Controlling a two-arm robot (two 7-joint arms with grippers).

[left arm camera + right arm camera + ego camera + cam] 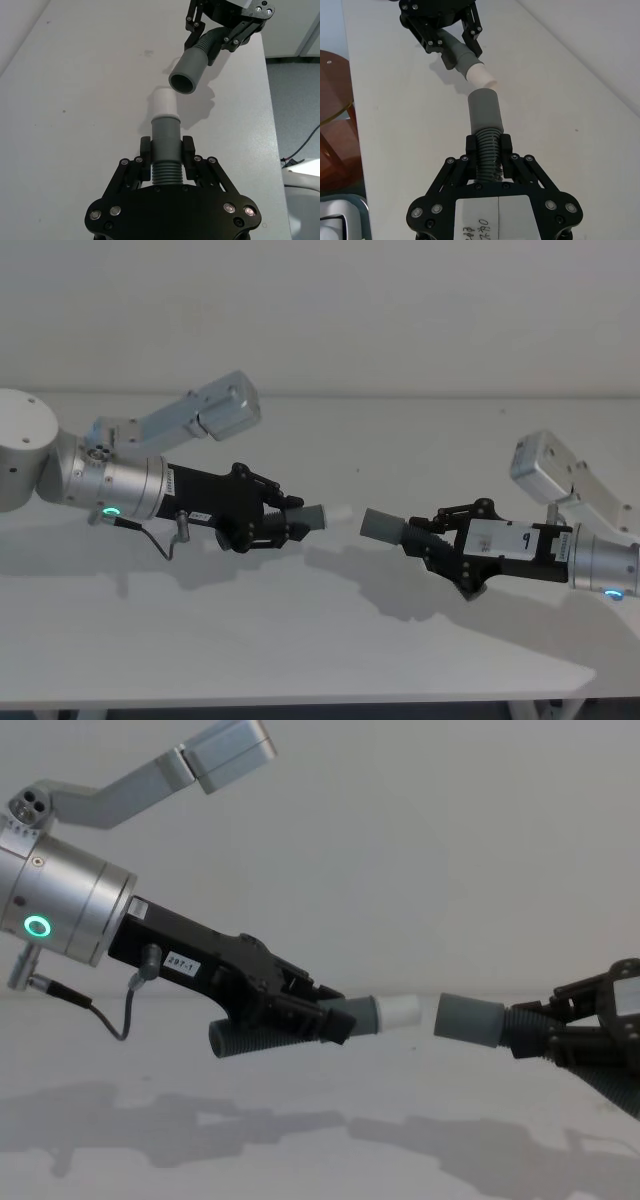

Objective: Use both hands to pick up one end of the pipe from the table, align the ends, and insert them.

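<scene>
Left hand [325,1015] pinches the white-tipped pipe piece [375,1014]; right hand [560,1030] pinches the wider-cuffed piece [470,1018]; ends seemingly just apart.

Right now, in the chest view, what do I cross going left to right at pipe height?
Left gripper → white tip → open gap → wide grey cuff → ribbed hose → right gripper.
</scene>
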